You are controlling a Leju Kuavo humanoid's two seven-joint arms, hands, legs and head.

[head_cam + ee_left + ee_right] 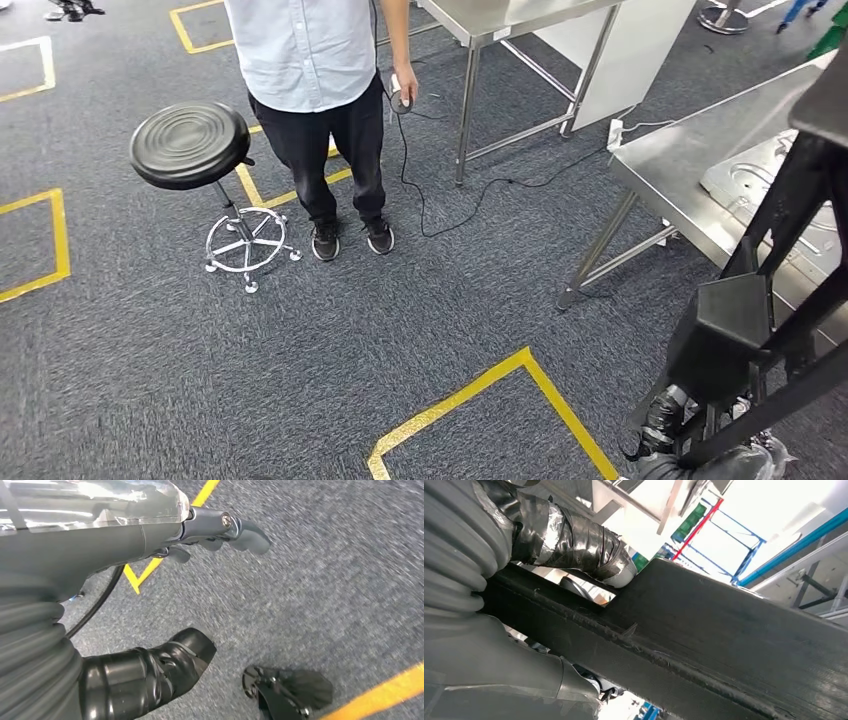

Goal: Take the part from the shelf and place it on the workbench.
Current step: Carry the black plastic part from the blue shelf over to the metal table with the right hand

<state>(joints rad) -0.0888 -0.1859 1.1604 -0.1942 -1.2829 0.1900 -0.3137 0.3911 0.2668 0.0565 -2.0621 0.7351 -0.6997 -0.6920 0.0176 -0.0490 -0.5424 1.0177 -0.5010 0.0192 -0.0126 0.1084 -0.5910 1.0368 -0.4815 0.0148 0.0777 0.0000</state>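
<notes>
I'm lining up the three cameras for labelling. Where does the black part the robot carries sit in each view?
Head view: the black part is an angular frame at the right edge, gripped from below by the right hand.
Left wrist view: not in it; this camera faces carpet.
Right wrist view: a broad dark bar crossing the picture, under the fingers.
Shared landmark: the right hand links the head and right wrist views; yellow floor tape links the head and left wrist views.

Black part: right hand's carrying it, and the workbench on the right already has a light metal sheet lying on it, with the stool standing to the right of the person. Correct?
Not quite. In the head view the stool stands to the left of the person, not the right. The rest holds: the right hand grips the black part, and a light metal sheet lies on the workbench.
</notes>
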